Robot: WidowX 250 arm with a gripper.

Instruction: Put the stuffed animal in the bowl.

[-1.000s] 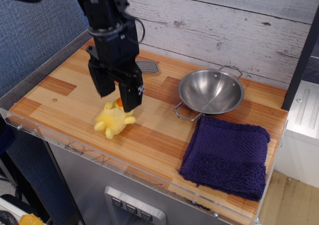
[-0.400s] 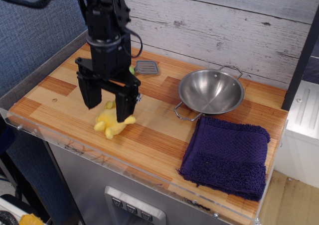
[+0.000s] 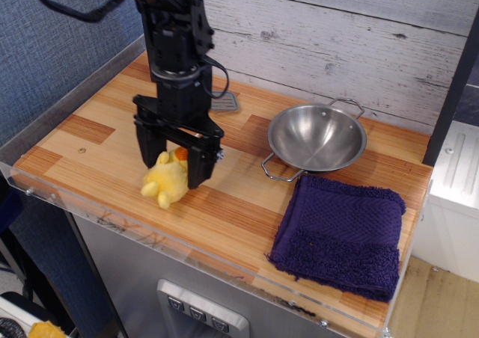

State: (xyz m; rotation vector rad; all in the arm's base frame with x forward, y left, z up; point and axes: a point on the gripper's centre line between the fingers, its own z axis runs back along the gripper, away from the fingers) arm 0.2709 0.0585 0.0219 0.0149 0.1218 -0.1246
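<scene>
— Gripper [image 3: 174, 165] is down at the duck [image 3: 169, 181], yes? Fingers either side of it?

— Looks so. The jaws stand apart, one finger [image 3: 150, 148] on the duck's left as we see it, the other at its right, and the orange beak shows in the gap between them. From where I stand I can't say whether the pads touch the plush; I'd call the pincer spread, not closed on anything yet.

— So the duck is on the table [image 3: 239, 211].

— On the wood near the front edge, lying on its side or belly, limbs splayed toward us. Nothing lifts it.

— Why come straight down over it like that?

— My guess: soft round thing, so straddling the body gives the fingers something to squeeze from both sides. Fuzz will give, so a firm close is needed or it slips out.

— And the bowl [image 3: 317, 137]?

— Well apart to the right, upright and empty, wide mouth facing up. Easy drop once the duck is carried over. Its near handle lies just beside the towel [image 3: 340, 232], which sits in front of it.

— Anything in the way?

— A grey spatula head [image 3: 224, 100] peeks out behind the arm, by the wall. Not on the path to the bowl, I'd judge.
</scene>
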